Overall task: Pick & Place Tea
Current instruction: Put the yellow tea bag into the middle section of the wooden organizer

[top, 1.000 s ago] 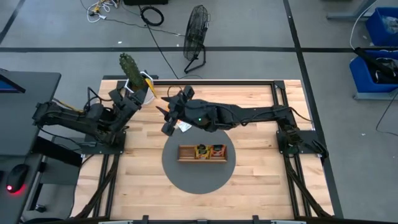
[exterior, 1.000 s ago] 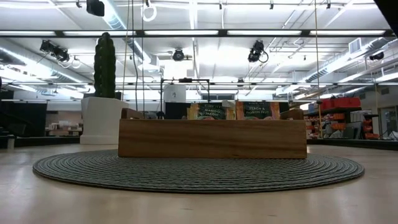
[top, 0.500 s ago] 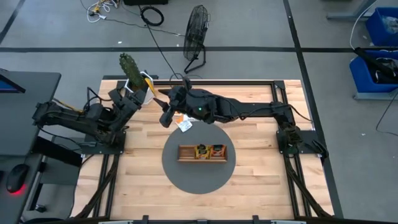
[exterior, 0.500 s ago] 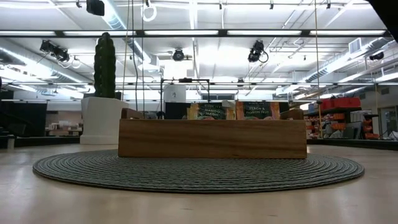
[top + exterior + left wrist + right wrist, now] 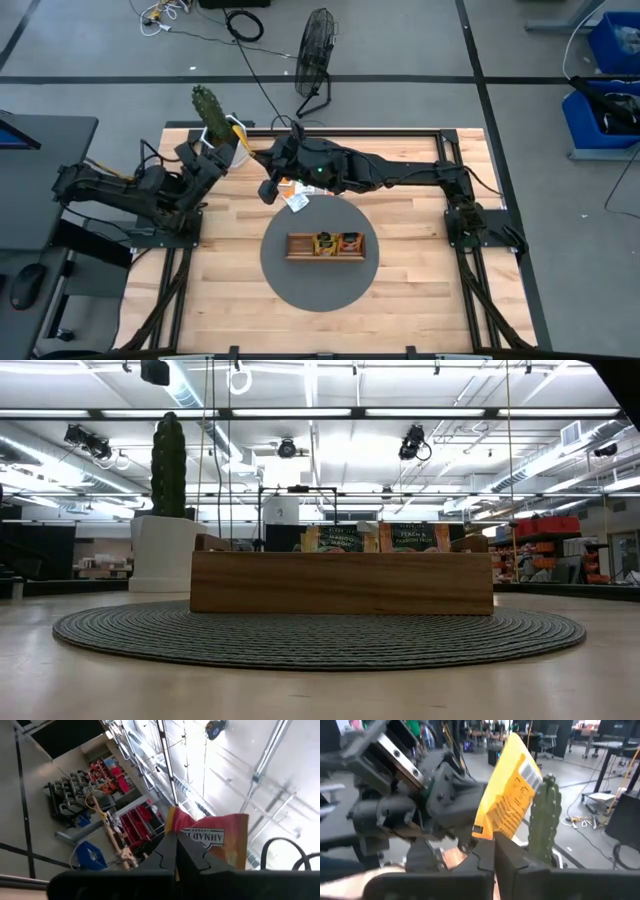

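My left gripper stands at the table's far left, shut on a yellow-orange tea sachet, which the right wrist view shows held up in the air. My right gripper hovers a little to the right of it, fingers shut on the sachet's edge. Loose tea sachets lie flat on the wood just beyond the round mat. More sachets stand upright in the wooden tray on the mat. My left gripper pinches the sachet between its two fingers at the lower edge. The fingers slant upward toward the table's far side. The sachet sticks out past the fingertips, lifted clear and upright.
A cactus in a white pot stands at the far left corner, close behind my left gripper. A black fan stands on the floor beyond the table's far edge. Bare wood lies to the right of the mat.
My right gripper has moved toward the table's far edge, closer to my left gripper, uncovering more of the loose sachets on the wood.
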Robot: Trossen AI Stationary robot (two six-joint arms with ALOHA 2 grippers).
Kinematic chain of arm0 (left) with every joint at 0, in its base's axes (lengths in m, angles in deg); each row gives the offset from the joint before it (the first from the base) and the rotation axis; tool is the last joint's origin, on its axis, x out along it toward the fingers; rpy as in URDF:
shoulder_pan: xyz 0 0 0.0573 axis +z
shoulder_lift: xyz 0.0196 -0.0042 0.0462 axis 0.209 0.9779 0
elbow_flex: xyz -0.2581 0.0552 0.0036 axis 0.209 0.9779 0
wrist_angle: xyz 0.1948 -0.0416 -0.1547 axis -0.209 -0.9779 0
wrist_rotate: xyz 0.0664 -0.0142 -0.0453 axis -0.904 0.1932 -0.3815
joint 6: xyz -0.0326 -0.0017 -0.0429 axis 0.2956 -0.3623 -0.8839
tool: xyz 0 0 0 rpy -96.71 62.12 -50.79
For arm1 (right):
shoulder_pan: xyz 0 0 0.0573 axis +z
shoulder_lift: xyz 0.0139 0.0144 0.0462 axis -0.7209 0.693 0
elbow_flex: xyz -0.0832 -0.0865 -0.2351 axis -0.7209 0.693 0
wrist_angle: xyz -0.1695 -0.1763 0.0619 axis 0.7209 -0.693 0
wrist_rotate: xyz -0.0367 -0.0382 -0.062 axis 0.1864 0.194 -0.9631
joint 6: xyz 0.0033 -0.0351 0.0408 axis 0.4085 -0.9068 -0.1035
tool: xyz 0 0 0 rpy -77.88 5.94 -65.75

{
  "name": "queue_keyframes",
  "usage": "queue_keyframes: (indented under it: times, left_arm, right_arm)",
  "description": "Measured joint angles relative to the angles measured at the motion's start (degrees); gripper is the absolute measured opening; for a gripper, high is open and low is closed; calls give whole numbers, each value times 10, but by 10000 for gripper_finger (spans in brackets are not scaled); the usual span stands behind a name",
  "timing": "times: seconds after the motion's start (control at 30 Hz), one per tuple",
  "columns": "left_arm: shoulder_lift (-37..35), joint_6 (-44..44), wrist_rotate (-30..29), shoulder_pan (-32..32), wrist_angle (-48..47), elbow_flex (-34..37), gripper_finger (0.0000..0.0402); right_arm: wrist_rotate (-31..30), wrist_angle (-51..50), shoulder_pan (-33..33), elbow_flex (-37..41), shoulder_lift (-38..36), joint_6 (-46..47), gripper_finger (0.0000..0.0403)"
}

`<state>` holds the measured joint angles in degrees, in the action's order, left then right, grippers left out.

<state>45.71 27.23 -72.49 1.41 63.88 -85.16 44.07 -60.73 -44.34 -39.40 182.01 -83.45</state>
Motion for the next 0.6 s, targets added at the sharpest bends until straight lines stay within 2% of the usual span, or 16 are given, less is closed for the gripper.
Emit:
queue_keyframes:
  times: [0.27,0.6]
  left_arm:
    - [-1,69,26,-2,-1,0,31]
    - [-2,315,38,-32,-14,0,38]
  right_arm:
    - [-2,-85,-3,0,-38,-10,2]
    - [53,-322,-7,0,-117,62,1]
